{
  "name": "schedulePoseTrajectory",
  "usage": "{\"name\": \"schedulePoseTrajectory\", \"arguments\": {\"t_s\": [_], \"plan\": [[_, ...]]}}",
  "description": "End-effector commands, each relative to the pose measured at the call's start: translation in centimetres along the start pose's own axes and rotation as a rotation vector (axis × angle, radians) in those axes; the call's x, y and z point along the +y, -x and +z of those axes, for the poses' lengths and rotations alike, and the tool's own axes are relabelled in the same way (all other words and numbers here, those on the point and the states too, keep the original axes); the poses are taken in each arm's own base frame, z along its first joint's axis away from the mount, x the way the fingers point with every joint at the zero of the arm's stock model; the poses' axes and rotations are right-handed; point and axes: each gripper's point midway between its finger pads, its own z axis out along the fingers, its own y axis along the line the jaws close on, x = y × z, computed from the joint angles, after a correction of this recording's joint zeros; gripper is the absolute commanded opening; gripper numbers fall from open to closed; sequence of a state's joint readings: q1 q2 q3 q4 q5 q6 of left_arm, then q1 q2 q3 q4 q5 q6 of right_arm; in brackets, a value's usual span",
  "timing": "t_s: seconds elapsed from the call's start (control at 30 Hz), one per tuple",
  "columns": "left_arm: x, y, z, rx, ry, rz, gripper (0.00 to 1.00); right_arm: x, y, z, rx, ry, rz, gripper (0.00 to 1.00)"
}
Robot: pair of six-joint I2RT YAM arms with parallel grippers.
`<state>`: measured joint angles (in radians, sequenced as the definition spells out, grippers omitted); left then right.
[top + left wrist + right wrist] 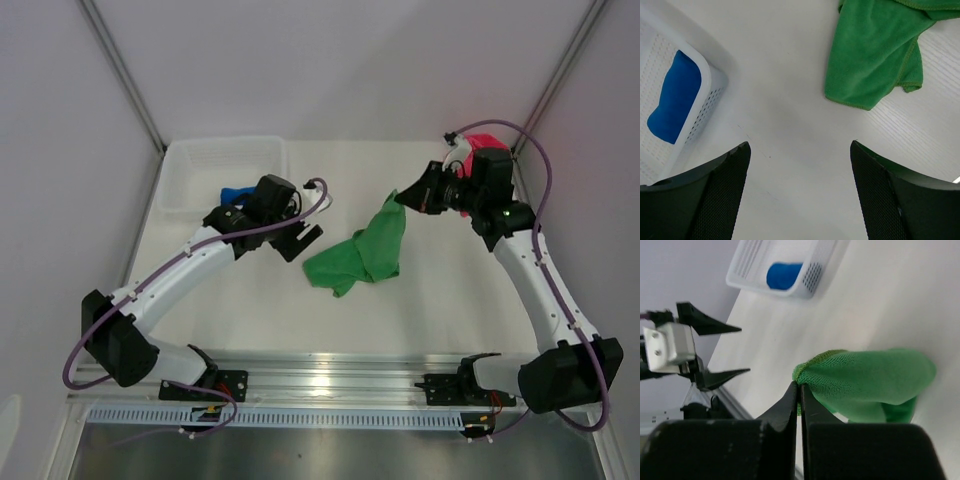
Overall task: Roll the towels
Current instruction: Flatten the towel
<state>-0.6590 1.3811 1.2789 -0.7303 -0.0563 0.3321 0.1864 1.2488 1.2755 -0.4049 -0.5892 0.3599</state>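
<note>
A green towel [362,252] lies crumpled on the table's middle, with one corner lifted toward the right. My right gripper [402,197] is shut on that raised corner; in the right wrist view its jaws [800,386] pinch the hem of the green towel [870,380]. A blue towel [236,192] sits rolled in the white basket [190,165], also the blue towel [675,97] in the left wrist view. A pink towel [482,143] shows behind the right wrist, mostly hidden. My left gripper [300,240] hangs open above bare table, left of the green towel [872,60].
The white basket [710,75] stands at the back left, close to the left gripper. A metal rail [330,385] runs along the near edge with both arm bases. Grey walls close in the sides and back.
</note>
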Motion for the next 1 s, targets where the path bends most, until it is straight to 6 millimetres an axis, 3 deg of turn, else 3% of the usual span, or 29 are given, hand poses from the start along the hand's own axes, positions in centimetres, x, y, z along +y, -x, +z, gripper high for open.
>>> {"name": "schedulePoseTrajectory", "arguments": {"t_s": [0.0,0.03,0.07,0.13,0.17,0.3,0.33,0.43,0.5,0.53,0.57,0.6,0.63,0.67,0.73,0.97], "plan": [[-0.8,0.9,0.1,-0.026,-0.047,0.005,0.83,-1.0,-7.3,0.2,0.245,0.034,0.116,0.0],[-1.4,1.0,0.5,-0.028,-0.083,0.001,0.82,-1.5,-9.1,0.1,0.287,0.01,0.144,0.0],[-1.4,2.0,0.5,-0.048,-0.094,-0.003,0.81,-3.0,-12.4,-0.1,0.354,-0.037,0.204,0.0],[-2.9,2.4,2.1,-0.035,-0.178,-0.029,0.79,-4.4,-15.0,-0.8,0.366,-0.105,0.278,0.0],[-2.9,4.3,1.9,-0.076,-0.196,-0.042,0.77,-5.8,-17.6,-1.2,0.397,-0.156,0.339,0.0],[-5.4,6.5,4.7,-0.097,-0.32,-0.068,0.71,-7.7,-20.3,-2.8,0.393,-0.287,0.461,0.0],[-6.3,6.3,6.2,-0.076,-0.347,-0.053,0.71,-7.8,-20.2,-3.3,0.375,-0.315,0.464,0.0],[-9.2,8.2,8.6,-0.091,-0.441,-0.022,0.72,-10.6,-19.9,-4.6,0.313,-0.481,0.456,0.0],[-10.4,8.2,10.3,-0.044,-0.494,-0.071,0.72,-12.4,-18.4,-4.8,0.224,-0.529,0.469,0.0],[-10.1,10.6,10.0,-0.061,-0.503,-0.111,0.7,-12.8,-18.2,-4.8,0.209,-0.531,0.478,0.0],[-11.2,8.8,13.0,0.038,-0.531,-0.151,0.66,-13.2,-17.8,-4.4,0.197,-0.527,0.474,0.0],[-11.5,8.2,14.1,0.088,-0.536,-0.182,0.57,-13.6,-17.7,-4.3,0.2,-0.533,0.473,0.0],[-10.9,10.8,13.6,0.074,-0.528,-0.223,0.53,-13.6,-17.0,-4.1,0.195,-0.531,0.46,0.0],[-11.7,9.4,15.8,0.137,-0.544,-0.252,0.51,-13.8,-17.1,-4.0,0.214,-0.534,0.459,0.0],[-11.9,10.7,16.1,0.11,-0.547,-0.282,0.49,-13.5,-16.7,-3.8,0.218,-0.52,0.451,0.0],[-11.6,9.8,17.6,0.129,-0.413,-0.269,0.41,-13.1,-15.8,-4.4,0.223,-0.512,0.381,0.0]]}}
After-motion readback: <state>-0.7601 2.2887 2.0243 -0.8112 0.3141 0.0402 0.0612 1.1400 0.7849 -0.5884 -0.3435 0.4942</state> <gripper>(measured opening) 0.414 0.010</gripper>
